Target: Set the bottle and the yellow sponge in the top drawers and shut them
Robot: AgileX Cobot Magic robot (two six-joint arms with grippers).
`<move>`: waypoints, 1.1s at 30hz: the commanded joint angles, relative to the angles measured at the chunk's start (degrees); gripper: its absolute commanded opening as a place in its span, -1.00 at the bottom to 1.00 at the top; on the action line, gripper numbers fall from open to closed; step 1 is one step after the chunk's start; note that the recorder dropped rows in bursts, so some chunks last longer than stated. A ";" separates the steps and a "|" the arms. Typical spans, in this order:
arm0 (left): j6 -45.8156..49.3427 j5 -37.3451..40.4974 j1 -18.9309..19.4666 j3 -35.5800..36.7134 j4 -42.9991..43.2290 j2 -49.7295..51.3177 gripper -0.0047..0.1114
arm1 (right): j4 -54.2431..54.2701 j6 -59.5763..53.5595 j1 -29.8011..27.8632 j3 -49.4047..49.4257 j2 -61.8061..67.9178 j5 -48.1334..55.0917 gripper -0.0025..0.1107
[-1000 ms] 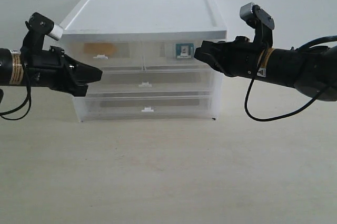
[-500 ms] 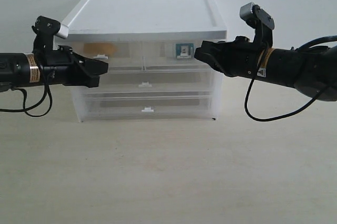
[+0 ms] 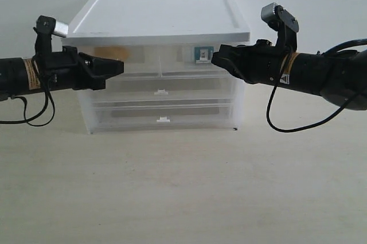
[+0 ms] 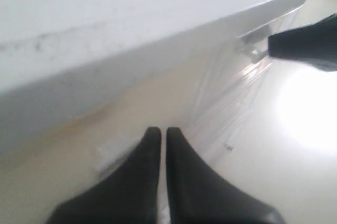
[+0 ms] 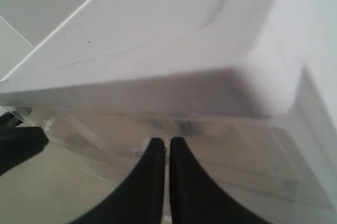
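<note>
The white-topped chest (image 3: 160,15) stands at the back of the table. Through the left of the top drawers (image 3: 135,56) the yellow sponge (image 3: 109,52) shows as an orange patch. The bottle shows in the right one only by its teal label (image 3: 202,54). My left gripper (image 3: 121,67) is shut, its tips against the left top drawer's front and covering the handle. My right gripper (image 3: 214,58) is shut, its tips at the right top drawer's front beside the label. In the wrist views both pairs of fingers (image 4: 159,131) (image 5: 162,141) are together with nothing between them.
Two full-width drawers with white tab handles (image 3: 161,91) (image 3: 163,119) lie below the top pair. The beige table (image 3: 183,187) stretches in front of the chest. A pale wall stands behind. The right gripper's tip (image 4: 305,50) shows in the left wrist view.
My left gripper has risen and moved right onto the left top drawer's front. The chest has shifted slightly to the right. The right arm has not moved.
</note>
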 commanded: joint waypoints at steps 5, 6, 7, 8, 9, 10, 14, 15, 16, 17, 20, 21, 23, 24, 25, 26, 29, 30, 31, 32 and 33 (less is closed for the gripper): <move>-1.50 5.00 -0.37 -0.85 0.10 -0.89 -0.85 | -2.72 -0.04 0.01 2.82 -1.19 -3.14 -0.96; -1.74 4.21 -0.37 -0.85 0.10 -0.89 -0.85 | -2.45 -0.23 0.01 3.15 -1.46 -2.99 -0.96; -2.11 3.05 -0.37 -0.85 0.19 -0.89 -0.85 | -2.45 -0.33 0.01 3.59 -1.71 -2.87 -0.96; -2.49 1.88 -0.37 -0.85 0.61 -0.89 -0.85 | -2.64 -0.32 0.01 3.73 -1.98 -2.87 -0.96; -3.19 0.84 -0.37 -0.85 1.17 -0.89 -0.85 | -2.79 -0.32 0.01 3.98 -2.11 -2.87 -0.96; -3.47 0.60 -0.37 -0.85 1.68 -1.22 -0.85 | -2.79 -0.35 0.01 4.39 -2.37 -2.87 -0.96; -5.08 0.60 -0.37 -0.19 6.68 -4.49 -0.85 | -1.20 -2.70 0.01 6.44 -3.99 -5.23 -0.96; -5.08 0.60 -0.37 0.29 7.79 -5.79 -0.85 | -0.29 -3.87 0.01 7.33 -4.85 -6.12 -0.96; -5.08 0.60 -0.37 0.89 8.19 -7.27 -0.85 | 0.84 -4.84 0.01 8.18 -5.89 -6.56 -0.96; -5.08 0.60 -0.37 1.60 8.09 -8.82 -0.85 | 1.32 -5.82 0.01 8.79 -7.15 -6.41 -0.96; -5.08 0.70 -0.37 3.69 8.00 -13.37 -0.85 | 1.81 -7.92 0.01 10.35 -11.49 -4.76 -0.96; -5.08 0.70 -0.37 4.32 8.00 -14.71 -0.85 | 1.94 -8.20 0.01 10.83 -12.70 -4.18 -0.96; -5.08 1.34 -0.37 5.96 7.31 -18.04 -0.85 | 2.07 -9.41 0.01 11.82 -15.87 -3.43 -0.96; -5.08 1.90 -0.37 6.75 6.74 -19.70 -0.85 | 2.20 -10.04 0.01 12.44 -17.14 -3.03 -0.96; -5.08 2.81 -0.37 7.54 6.15 -21.30 -0.85 | 2.35 -10.37 0.01 12.96 -18.71 -2.35 -0.96; -5.08 4.22 -0.37 9.05 4.43 -24.22 -0.85 | 2.52 -11.16 0.01 13.89 -21.46 -0.51 -0.96; -4.69 6.16 -0.37 12.25 0.43 -31.23 -0.85 | 4.76 -13.58 0.01 17.03 -27.80 -0.38 -0.96; -4.68 6.57 -0.37 12.81 0.15 -32.74 -0.85 | 5.37 -14.68 0.01 17.61 -28.79 -0.64 -0.96; -4.68 7.02 -0.37 13.53 -0.18 -34.64 -0.85 | 6.05 -15.62 0.01 18.44 -30.13 -0.68 -0.96; -4.58 8.48 -0.37 14.29 -0.73 -36.54 -0.85 | 7.59 -16.98 0.01 19.47 -32.56 -0.26 -0.96; -3.76 9.68 -0.37 15.15 -1.42 -38.40 -0.85 | 8.08 -18.04 0.01 20.10 -33.65 -0.13 -0.96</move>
